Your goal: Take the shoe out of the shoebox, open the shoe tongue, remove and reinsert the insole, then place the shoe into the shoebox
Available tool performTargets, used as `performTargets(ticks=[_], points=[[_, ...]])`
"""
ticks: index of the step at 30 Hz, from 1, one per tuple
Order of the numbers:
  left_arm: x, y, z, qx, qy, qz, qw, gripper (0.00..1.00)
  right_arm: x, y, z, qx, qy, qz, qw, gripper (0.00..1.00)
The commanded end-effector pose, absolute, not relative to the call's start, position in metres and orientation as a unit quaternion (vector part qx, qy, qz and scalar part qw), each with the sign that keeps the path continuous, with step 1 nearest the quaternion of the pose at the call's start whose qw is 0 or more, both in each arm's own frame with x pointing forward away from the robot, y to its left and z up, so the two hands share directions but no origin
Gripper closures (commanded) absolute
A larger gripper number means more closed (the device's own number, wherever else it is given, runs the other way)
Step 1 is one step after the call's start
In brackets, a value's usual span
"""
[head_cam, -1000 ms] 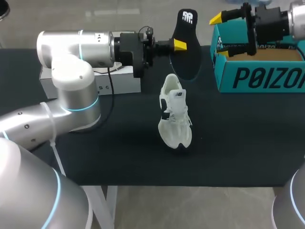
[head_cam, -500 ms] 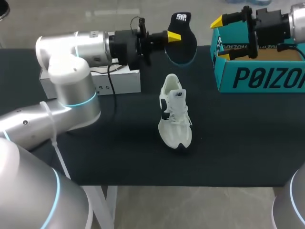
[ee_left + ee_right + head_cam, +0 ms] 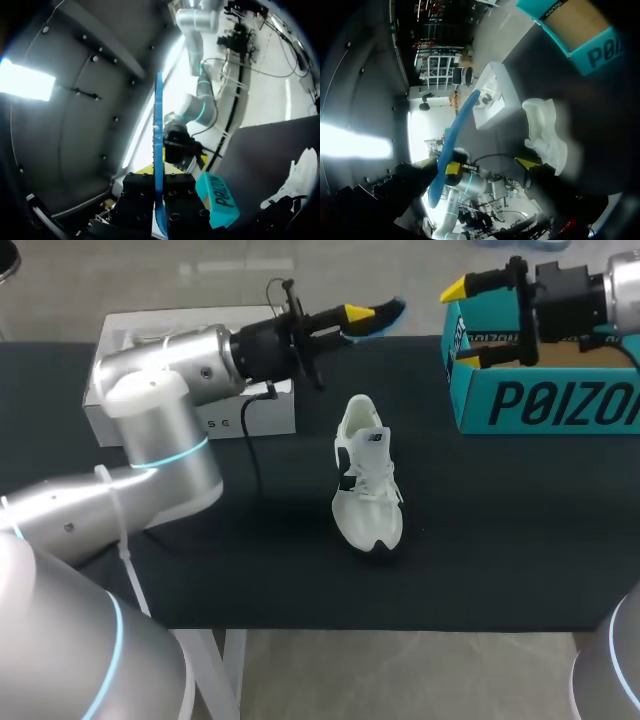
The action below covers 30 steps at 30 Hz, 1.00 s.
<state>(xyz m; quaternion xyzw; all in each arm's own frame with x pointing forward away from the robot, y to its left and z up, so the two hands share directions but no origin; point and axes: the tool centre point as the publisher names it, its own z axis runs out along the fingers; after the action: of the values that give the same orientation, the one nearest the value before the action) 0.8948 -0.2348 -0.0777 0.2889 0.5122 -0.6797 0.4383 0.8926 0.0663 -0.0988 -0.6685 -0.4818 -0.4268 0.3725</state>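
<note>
A white shoe (image 3: 366,476) lies on the black table (image 3: 520,530), toe toward the front edge. My left gripper (image 3: 358,313) hangs above the table's far edge, shut on the insole (image 3: 386,310). The insole has a black top and a blue underside and is seen almost edge-on. In the left wrist view the insole (image 3: 158,145) stands as a thin blue strip between the fingers of my left gripper (image 3: 159,187). My right gripper (image 3: 460,320) is open over the left end of the teal shoebox (image 3: 545,400), holding nothing. From the right wrist view the insole (image 3: 456,131), the shoe (image 3: 547,131) and the shoebox (image 3: 572,25) show ahead of my right gripper (image 3: 477,164).
A white box (image 3: 215,415) stands at the back left, behind my left arm. The shoebox (image 3: 218,199) is open, its cardboard inside showing. Bare black table lies around and in front of the shoe.
My left gripper has swung the insole from facing the camera to nearly edge-on and carried it back and leftward. The right arm and the shoe have stayed put.
</note>
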Motion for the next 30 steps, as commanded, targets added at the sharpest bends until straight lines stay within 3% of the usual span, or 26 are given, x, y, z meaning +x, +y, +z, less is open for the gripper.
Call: performTargets(ticks=[1,11,15,29,30], points=[[0.891,-0.236,-0.065,0.121,0.600,-0.733,0.298,1.00,0.897,0.071,-0.099,-0.668,-0.483,-0.426,0.373,0.00],[0.897,-0.222,-0.040,0.148,0.731,-0.625,0.228,1.00,0.899,0.070,-0.098,-0.666,-0.482,-0.431,0.372,0.00],[0.903,-0.217,-0.041,0.053,0.717,-0.668,0.192,1.00,0.899,0.067,-0.099,-0.668,-0.480,-0.431,0.371,0.00],[0.903,-0.217,-0.041,0.053,0.717,-0.668,0.192,1.00,0.898,0.072,-0.100,-0.673,-0.467,-0.441,0.368,0.00],[0.906,-0.221,-0.048,0.051,0.722,-0.675,0.144,1.00,0.898,0.072,-0.099,-0.673,-0.466,-0.442,0.367,0.00]])
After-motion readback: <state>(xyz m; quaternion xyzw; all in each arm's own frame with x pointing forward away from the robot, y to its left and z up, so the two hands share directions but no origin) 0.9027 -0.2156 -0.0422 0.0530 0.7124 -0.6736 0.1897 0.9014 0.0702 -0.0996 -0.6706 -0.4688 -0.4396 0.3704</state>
